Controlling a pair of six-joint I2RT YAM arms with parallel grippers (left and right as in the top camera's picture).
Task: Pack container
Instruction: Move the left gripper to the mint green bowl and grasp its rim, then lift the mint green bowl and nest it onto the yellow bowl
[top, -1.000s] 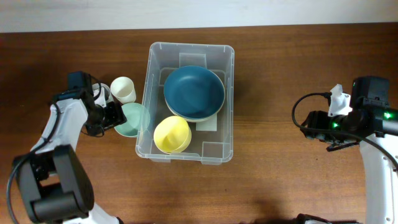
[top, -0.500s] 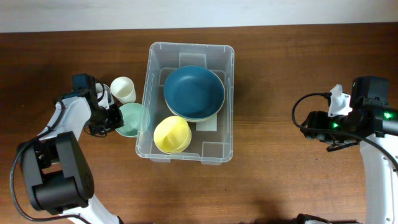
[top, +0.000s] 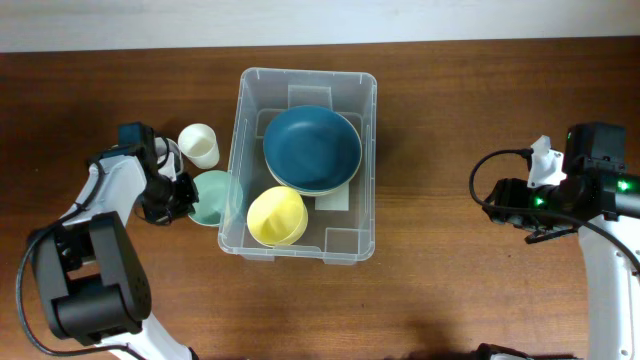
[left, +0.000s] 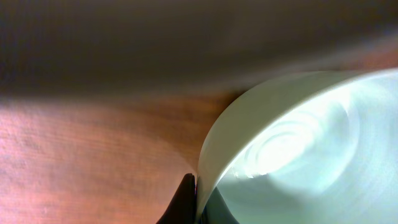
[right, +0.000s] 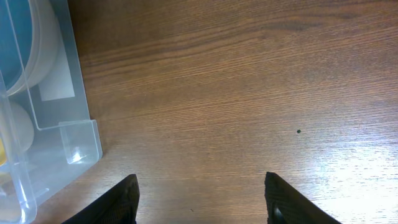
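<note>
The clear plastic container (top: 300, 82) stands mid-table and holds a dark blue bowl (top: 312, 147) on top of a pale one, plus a yellow bowl (top: 277, 215). A mint green bowl (top: 212, 195) sits on the table against the container's left wall. My left gripper (top: 186, 193) is shut on that bowl's left rim; in the left wrist view the rim (left: 208, 158) is pinched between the two dark fingertips (left: 185, 202). My right gripper (top: 507, 208) hovers open over bare table far right, with both fingers (right: 124, 199) apart and nothing between them. The container's corner (right: 68, 146) shows at the left there.
A cream cup (top: 199, 144) stands upright just behind the mint bowl, close to the left arm. A white label (top: 335, 198) lies on the container floor. The table's back edge meets a white wall.
My left gripper has closed from open onto the mint bowl's rim, and the left arm shifted slightly. The right arm has not moved.
</note>
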